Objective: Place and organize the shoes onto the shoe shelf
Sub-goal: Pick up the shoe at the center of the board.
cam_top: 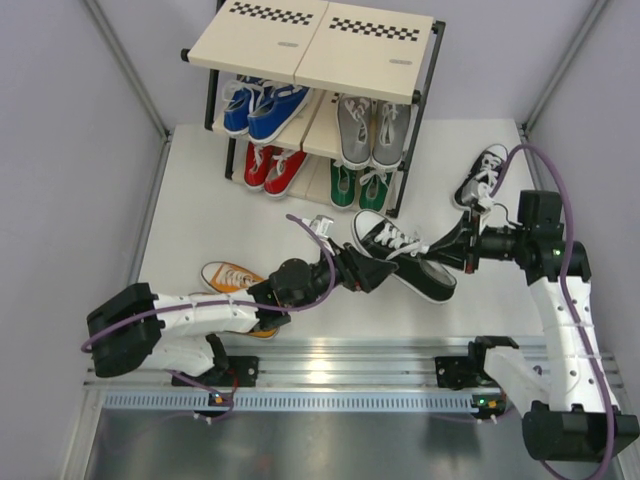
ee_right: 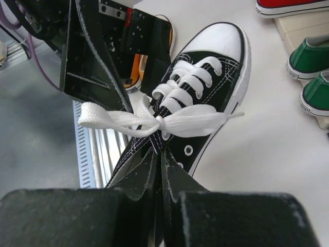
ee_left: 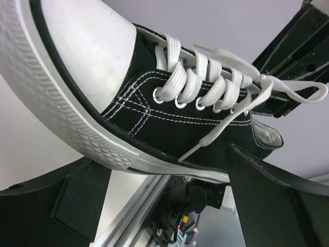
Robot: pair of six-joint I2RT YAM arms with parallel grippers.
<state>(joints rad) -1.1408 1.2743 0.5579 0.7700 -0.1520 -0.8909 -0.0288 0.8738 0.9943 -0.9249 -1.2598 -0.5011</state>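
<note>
A black shoe (cam_top: pixel 405 255) hangs above the table between my two grippers. My right gripper (cam_top: pixel 457 246) is shut on its tongue at the heel end; the closed fingers (ee_right: pixel 165 159) pinch the black fabric just behind the lace bow. My left gripper (cam_top: pixel 360 270) is open, its fingers (ee_left: pixel 272 200) standing wide apart on either side of the loose lace end by the shoe's side. The second black shoe (cam_top: pixel 482 175) lies on the table at the right. One orange shoe (cam_top: pixel 232 277) lies beside my left arm. The shoe shelf (cam_top: pixel 315 45) stands at the back.
The shelf holds blue shoes (cam_top: pixel 262 105) and grey shoes (cam_top: pixel 370 130) on the middle tier, red shoes (cam_top: pixel 270 168) and green shoes (cam_top: pixel 358 185) on the bottom. A second orange shoe (cam_top: pixel 262 325) shows partly under my left arm. A metal rail (cam_top: pixel 340 375) runs along the near edge.
</note>
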